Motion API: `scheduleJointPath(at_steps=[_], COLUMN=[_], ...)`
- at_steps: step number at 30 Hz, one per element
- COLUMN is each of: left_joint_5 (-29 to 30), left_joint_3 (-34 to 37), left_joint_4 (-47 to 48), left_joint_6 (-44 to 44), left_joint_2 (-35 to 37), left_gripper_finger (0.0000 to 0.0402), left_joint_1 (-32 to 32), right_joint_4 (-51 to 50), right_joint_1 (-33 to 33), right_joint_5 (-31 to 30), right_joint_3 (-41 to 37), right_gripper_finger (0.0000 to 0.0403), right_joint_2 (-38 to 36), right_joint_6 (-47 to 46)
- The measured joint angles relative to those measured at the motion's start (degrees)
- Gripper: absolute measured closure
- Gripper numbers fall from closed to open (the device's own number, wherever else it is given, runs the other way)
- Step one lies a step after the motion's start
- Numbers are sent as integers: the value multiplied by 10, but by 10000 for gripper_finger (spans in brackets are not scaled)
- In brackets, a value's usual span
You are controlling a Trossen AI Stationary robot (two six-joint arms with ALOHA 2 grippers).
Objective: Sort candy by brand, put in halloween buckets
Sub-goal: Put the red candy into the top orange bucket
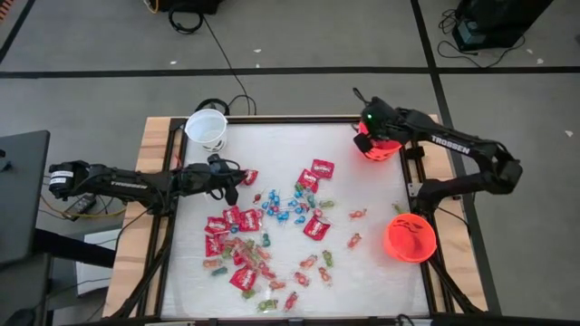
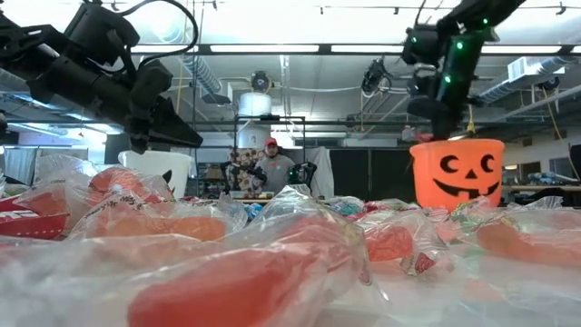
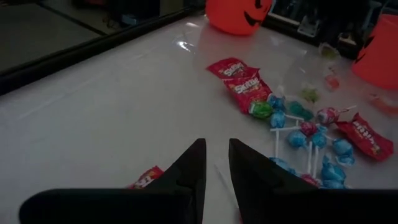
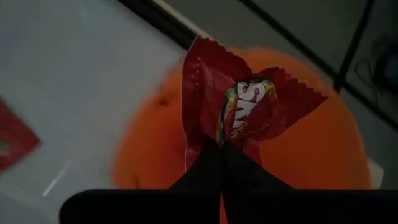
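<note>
From above, the right gripper (image 1: 366,138) hangs over the far orange bucket (image 1: 381,150); a second orange bucket (image 1: 410,238) and the white bucket (image 1: 207,129) look empty (insides hard to see). Candy (image 1: 263,237) is scattered mid-table. In the right wrist view, closed fingers pinch a red packet (image 4: 239,115). In the left wrist view, the left gripper (image 3: 216,163) is slightly parted, holding nothing.

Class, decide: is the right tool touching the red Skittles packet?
Touching. In the right wrist view the right tool is shut, pinching the red Skittles packet above the orange bucket.
</note>
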State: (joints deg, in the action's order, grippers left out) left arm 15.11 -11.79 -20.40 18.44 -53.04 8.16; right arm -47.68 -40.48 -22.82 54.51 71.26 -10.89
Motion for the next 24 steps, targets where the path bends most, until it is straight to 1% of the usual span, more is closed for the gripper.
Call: scheduleJointPath(at_steps=[2, 4, 8, 11, 13, 15, 17, 19, 21, 24], left_joint_5=[0, 0, 17, 17, 17, 17, 17, 17, 17, 17], left_joint_3=[0, 0, 0, 0, 0, 0, 0, 0, 0, 0], left_joint_4=[1, 0, 0, 1, 4, 9, 9, 9, 9, 9], left_joint_6=[0, 0, -14, -20, -24, -28, -32, -39, -46, -47], left_joint_2=[0, 0, 0, 0, 0, 0, 0, 0, 0, 0], left_gripper_finger=[326, 326, 323, 311, 296, 282, 272, 267, 265, 265], left_joint_1=[0, 0, 0, 0, 0, 0, 0, 0, 0, 0], right_joint_4=[1, 5, 13, 31, 54, 97, 153, 194, 207, 214], right_joint_1=[-15, -23, -20, -3, 16, 43, 79, 117, 153, 195], right_joint_5=[10, 21, 37, 50, 72, 113, 156, 183, 183, 167], right_joint_3=[-20, -37, -40, -27, -20, -21, -26, -33, -34, -35], right_gripper_finger=[391, 377, 328, 286, 261, 241, 228, 223, 222, 222], right_joint_2=[0, 1, -7, -27, -44, -55, -55, -37, -3, 57], right_joint_6=[-9, -10, -10, -7, -7, 2, 7, 13, 16, 15])
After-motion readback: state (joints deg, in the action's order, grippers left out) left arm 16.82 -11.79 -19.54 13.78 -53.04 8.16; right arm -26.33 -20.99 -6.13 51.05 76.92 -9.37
